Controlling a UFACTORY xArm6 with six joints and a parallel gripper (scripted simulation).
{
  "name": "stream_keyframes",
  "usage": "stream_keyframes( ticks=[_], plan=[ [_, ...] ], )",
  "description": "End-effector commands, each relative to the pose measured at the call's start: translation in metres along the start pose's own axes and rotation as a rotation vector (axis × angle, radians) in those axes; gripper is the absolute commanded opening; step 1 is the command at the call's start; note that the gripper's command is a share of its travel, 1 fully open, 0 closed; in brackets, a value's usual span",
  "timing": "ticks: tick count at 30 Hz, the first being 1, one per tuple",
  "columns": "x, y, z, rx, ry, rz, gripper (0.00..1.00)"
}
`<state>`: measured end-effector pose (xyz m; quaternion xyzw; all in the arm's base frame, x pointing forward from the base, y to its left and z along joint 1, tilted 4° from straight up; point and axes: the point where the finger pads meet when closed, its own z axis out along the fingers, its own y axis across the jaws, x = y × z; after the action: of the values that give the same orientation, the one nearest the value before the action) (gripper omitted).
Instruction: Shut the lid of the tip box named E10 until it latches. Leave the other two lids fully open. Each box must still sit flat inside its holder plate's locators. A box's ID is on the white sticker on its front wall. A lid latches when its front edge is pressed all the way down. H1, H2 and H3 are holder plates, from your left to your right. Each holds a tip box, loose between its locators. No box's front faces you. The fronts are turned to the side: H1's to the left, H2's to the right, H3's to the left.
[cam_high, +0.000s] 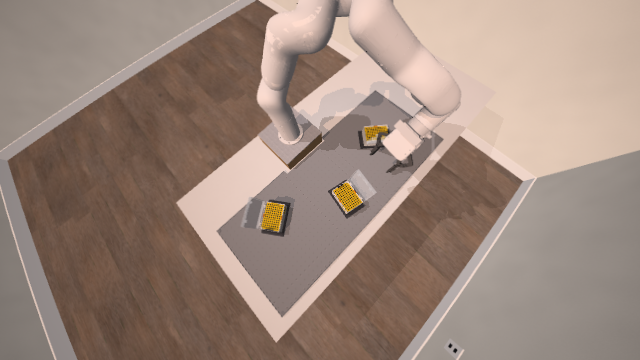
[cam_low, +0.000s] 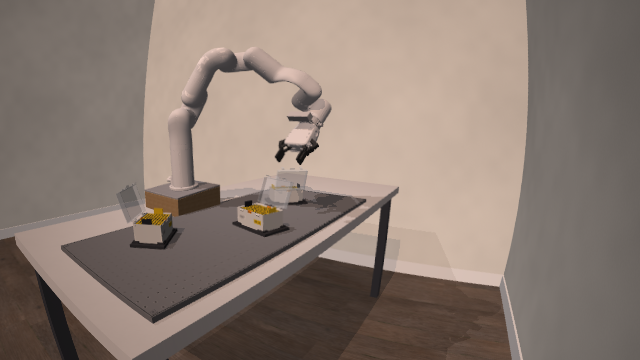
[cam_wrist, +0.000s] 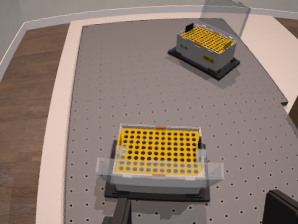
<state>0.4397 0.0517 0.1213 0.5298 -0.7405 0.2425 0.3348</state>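
Note:
My gripper (cam_high: 382, 161) (cam_low: 289, 160) (cam_wrist: 201, 218) is open and empty, high above the mat between the far and middle boxes. The middle tip box (cam_high: 347, 197) (cam_low: 260, 217) (cam_wrist: 160, 152) has its clear lid (cam_high: 363, 185) (cam_low: 276, 191) (cam_wrist: 212, 171) standing open, on the side nearest the gripper. The near tip box (cam_high: 273, 217) (cam_low: 151, 233) (cam_wrist: 207, 47) has its lid (cam_high: 251, 213) (cam_low: 131, 202) (cam_wrist: 227, 17) open. The far tip box (cam_high: 375, 133) (cam_low: 288, 194) is partly hidden by the gripper in the top view; its lid (cam_low: 295, 179) stands open. No sticker ID is readable.
Each box sits on a black holder plate, such as the middle one (cam_low: 266, 231) (cam_wrist: 111, 194). The plates stand on the grey perforated mat (cam_high: 280, 270) (cam_low: 200, 270) (cam_wrist: 120, 85). The robot's base block (cam_high: 300, 152) (cam_low: 192, 200) is at the table's back edge.

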Motion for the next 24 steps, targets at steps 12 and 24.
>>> stream_keyframes(
  ticks=[12, 24],
  plan=[
    [0.047, -0.024, 0.045, -0.064, 0.0, 0.067, 1.0],
    [0.081, -0.039, 0.078, -0.064, 0.0, 0.067, 1.0]
  ],
)
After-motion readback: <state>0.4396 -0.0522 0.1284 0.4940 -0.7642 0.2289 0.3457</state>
